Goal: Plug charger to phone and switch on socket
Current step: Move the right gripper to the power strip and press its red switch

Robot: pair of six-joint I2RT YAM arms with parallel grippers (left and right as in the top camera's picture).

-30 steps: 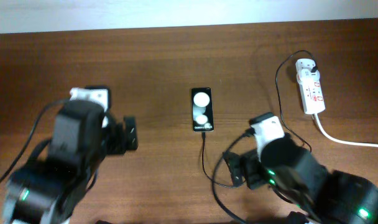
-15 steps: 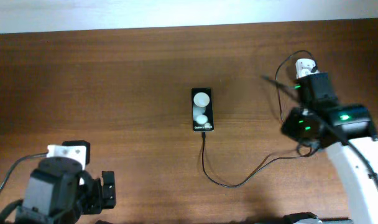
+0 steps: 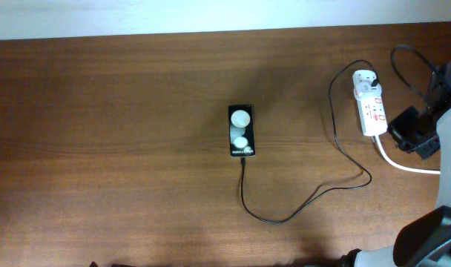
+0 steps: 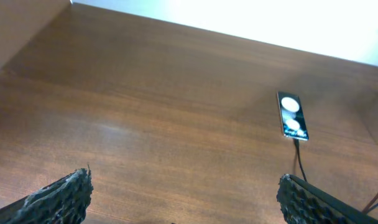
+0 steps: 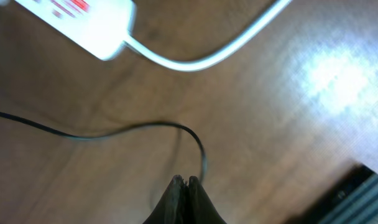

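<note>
Where the charger [image 3: 242, 178] enters, the phone [image 3: 241, 130] bears text (illegible)

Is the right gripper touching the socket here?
Apart. The right wrist view shows a wide stretch of table between the right gripper and the socket.

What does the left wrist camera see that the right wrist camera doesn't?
Only the left wrist view shows the phone, with two white round spots on its face, and the left pincer, its fingers spread wide apart. Only the right wrist view shows one end of the socket with red marks, its thick white cord, and the right pincer, fingers closed together. Both show the brown table and a stretch of the thin black charger.
</note>
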